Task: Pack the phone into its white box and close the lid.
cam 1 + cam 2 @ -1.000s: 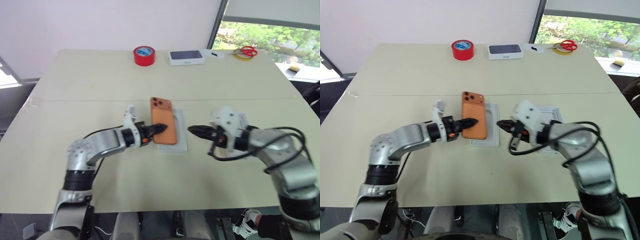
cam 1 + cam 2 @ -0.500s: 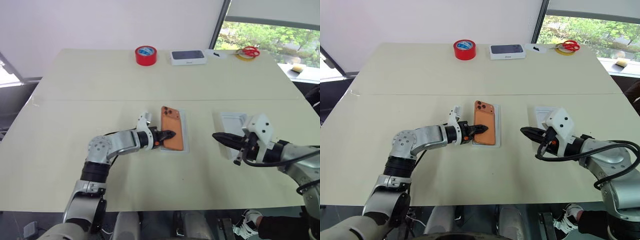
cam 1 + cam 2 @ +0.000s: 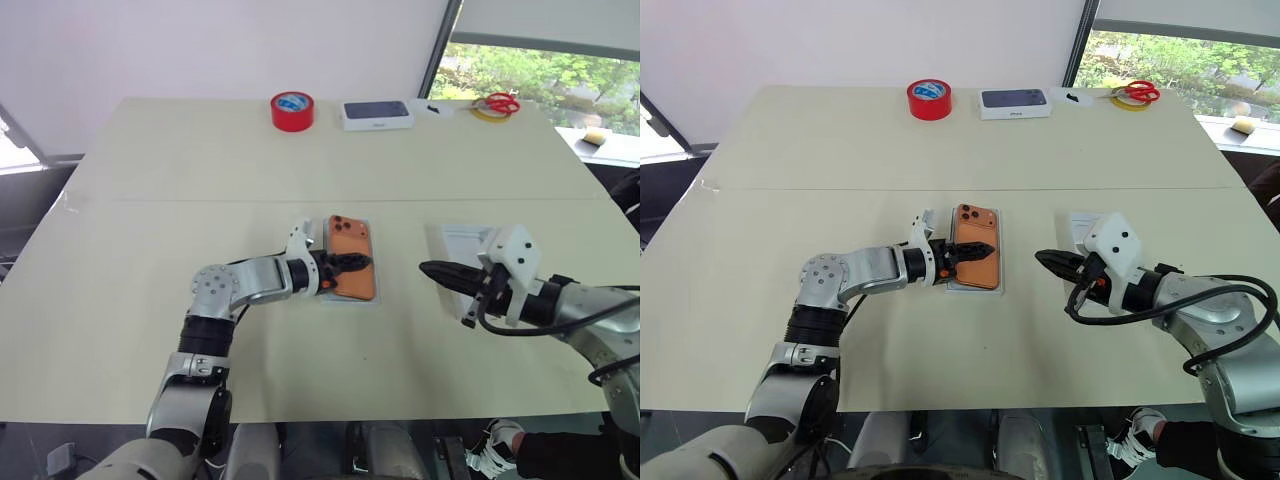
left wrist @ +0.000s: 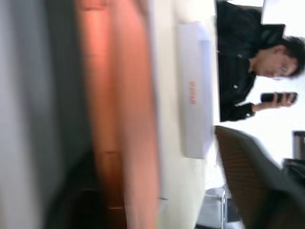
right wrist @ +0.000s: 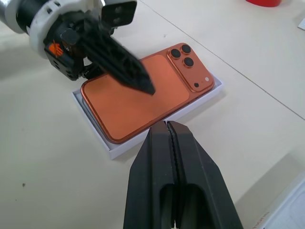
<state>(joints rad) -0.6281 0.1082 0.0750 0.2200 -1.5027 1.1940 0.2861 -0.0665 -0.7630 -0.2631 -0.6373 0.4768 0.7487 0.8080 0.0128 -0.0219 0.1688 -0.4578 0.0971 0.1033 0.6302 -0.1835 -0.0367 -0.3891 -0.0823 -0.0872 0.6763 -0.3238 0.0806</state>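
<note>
The left claw hangs over the phone in the white box, blocking its top. Bare surface separates box and right claw; the lid lies behind that claw.

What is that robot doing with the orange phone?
It is packing the orange phone into a shallow white box. The phone lies camera side up in the box. The left pincer is open, one finger above the phone. The right pincer is shut and empty, off to the side. The lid isn't on yet.
</note>
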